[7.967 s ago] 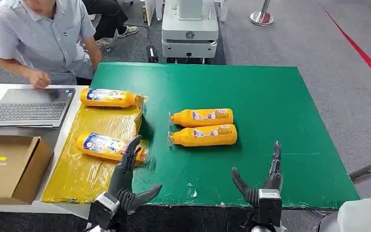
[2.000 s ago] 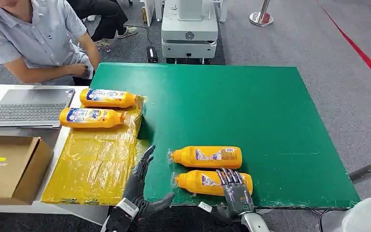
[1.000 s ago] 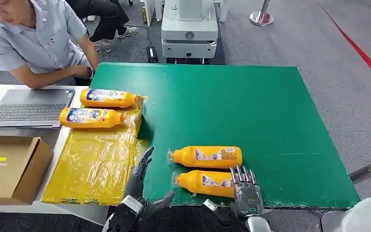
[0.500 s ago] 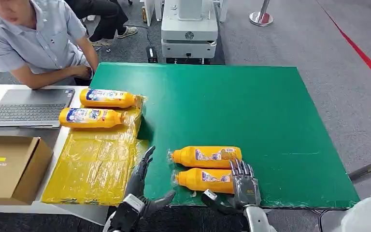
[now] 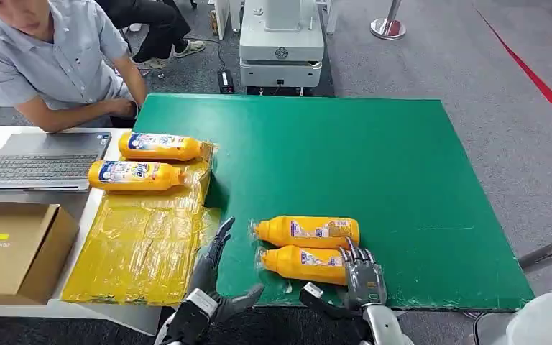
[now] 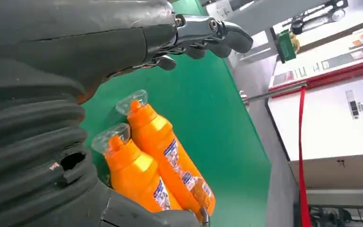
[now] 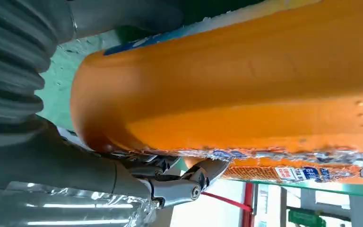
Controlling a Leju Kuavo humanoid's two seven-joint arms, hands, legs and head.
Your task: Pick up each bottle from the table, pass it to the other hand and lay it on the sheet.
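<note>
Near the bench's (image 5: 402,165) front edge, the right hand (image 5: 363,277) curls its fingers (image 5: 353,256) over the near bottle (image 5: 303,264) to lift it; the left hand (image 5: 212,277) waits, fingers spread.

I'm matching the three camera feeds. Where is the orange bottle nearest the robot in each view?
Head view: near bottle by the table's front edge, right hand on its base end.
Left wrist view: the bottle closer to the camera.
Right wrist view: the big orange body.
Shared landmark: green table.
</note>
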